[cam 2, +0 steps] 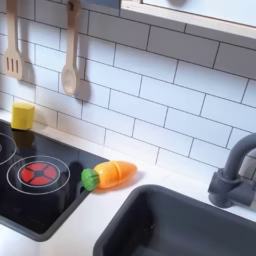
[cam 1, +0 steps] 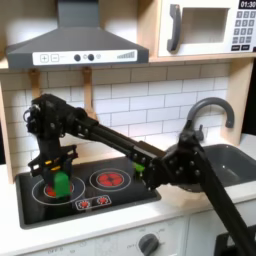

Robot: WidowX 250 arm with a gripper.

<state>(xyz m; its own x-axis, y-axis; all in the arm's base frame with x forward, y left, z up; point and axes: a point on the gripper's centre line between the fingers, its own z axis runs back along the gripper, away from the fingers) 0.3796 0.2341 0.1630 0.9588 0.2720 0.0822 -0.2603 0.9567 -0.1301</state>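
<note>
- First exterior view: your gripper (cam 1: 58, 172) hangs over the stove's (cam 1: 85, 205) left burner (cam 1: 50, 189), jaws closed around a small green block (cam 1: 61, 183) just above the burner. Open cooktop lies toward the first exterior view's right, the right burner (cam 1: 108, 179) bare.
- Second exterior view: a toy carrot (cam 2: 110, 175) lies on the counter beside the sink (cam 2: 190, 225), long axis pointing left-right; a yellow block (cam 2: 22, 115) stands by the wall.

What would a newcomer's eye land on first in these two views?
Probably the black arm stretching across the toy kitchen in the first exterior view, its gripper hanging over a green object on the stove's left burner. In the second exterior view, a toy carrot lies at the stove's edge beside the sink, and a yellow block stands by the tiled wall.
</note>
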